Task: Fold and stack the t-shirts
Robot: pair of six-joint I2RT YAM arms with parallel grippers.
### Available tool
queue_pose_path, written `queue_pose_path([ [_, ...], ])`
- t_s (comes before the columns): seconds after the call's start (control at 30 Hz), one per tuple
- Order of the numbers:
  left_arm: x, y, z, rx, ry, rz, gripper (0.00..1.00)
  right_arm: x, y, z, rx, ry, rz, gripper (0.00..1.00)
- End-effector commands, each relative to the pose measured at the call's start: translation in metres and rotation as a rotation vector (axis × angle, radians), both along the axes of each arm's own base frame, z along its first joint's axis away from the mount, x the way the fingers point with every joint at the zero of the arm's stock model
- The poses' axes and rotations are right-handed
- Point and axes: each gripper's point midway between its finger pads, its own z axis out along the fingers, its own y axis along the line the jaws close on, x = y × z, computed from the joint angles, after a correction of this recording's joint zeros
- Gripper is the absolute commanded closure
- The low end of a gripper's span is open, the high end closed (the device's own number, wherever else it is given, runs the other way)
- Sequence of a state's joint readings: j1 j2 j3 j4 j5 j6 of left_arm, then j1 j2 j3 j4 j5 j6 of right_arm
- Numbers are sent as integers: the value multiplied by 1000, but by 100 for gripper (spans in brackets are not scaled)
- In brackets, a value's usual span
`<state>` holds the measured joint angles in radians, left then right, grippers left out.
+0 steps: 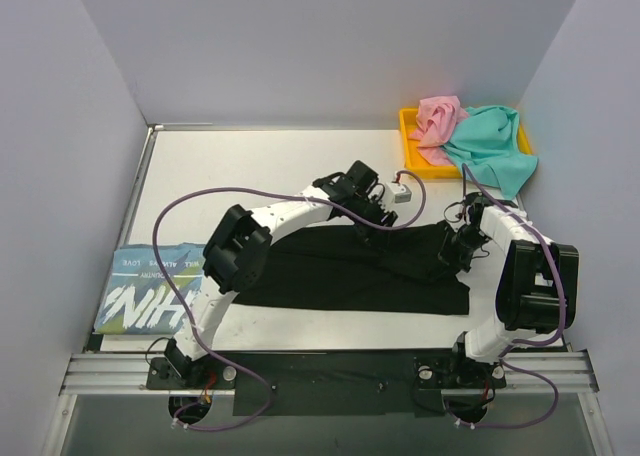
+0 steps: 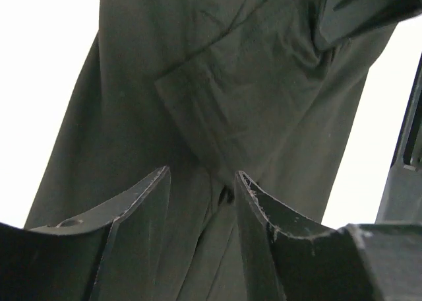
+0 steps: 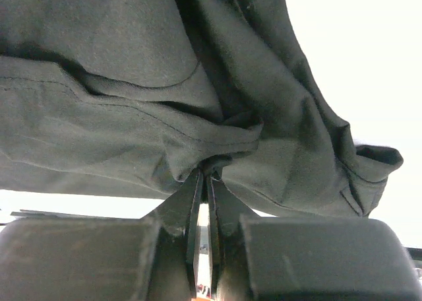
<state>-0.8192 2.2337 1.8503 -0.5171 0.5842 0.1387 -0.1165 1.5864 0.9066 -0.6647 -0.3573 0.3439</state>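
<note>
A black t-shirt (image 1: 340,271) lies as a long folded band across the middle of the table. My left gripper (image 1: 378,219) hovers at its far edge, open; in the left wrist view its fingers (image 2: 202,175) stand apart over the black cloth (image 2: 231,83), with nothing pinched between them. My right gripper (image 1: 452,256) is at the shirt's right end, shut on a bunched fold of the black t-shirt (image 3: 99,83), the jaws (image 3: 206,172) pressed together on the fabric. A folded light blue t-shirt (image 1: 150,288) with white lettering lies at the near left.
A yellow tray (image 1: 408,136) at the back right holds a crumpled pink t-shirt (image 1: 437,119) and a teal t-shirt (image 1: 492,146) that spills over its front rim. Grey walls close in the table on three sides. A metal rail (image 1: 330,371) runs along the near edge.
</note>
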Motion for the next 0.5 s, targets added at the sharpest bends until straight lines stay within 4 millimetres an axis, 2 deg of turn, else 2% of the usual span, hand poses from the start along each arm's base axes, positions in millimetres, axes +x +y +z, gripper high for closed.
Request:
queue_pose_path([
  [0.0,3,-46,23,-118,58,85,46,-8,-1,-1,-7,28,-12,100],
  [0.13,6,-46,-2,-64,83,117,46,-10,-3,-1,-17,22,-13,100],
  [0.2,8,-47,-8,-52,70,116,47,-10,-3,0,-21,19,-13,100],
  [0.27,4,-49,-9,-60,87,98,53,-10,-4,0,-22,18,-13,100],
  [0.33,-1,-52,-7,-76,105,75,70,-9,-4,0,-23,16,-16,100],
  [0.37,-6,-54,-3,-85,119,64,84,-9,-3,1,-23,14,-18,100],
  [0.4,-5,-54,2,-96,123,59,88,-9,-3,2,-23,10,-19,100],
  [0.43,-8,-54,6,-106,135,48,100,-10,-3,3,-24,9,-22,100],
  [0.47,-7,-54,12,-113,138,45,100,-7,-4,6,-30,-8,-22,100],
])
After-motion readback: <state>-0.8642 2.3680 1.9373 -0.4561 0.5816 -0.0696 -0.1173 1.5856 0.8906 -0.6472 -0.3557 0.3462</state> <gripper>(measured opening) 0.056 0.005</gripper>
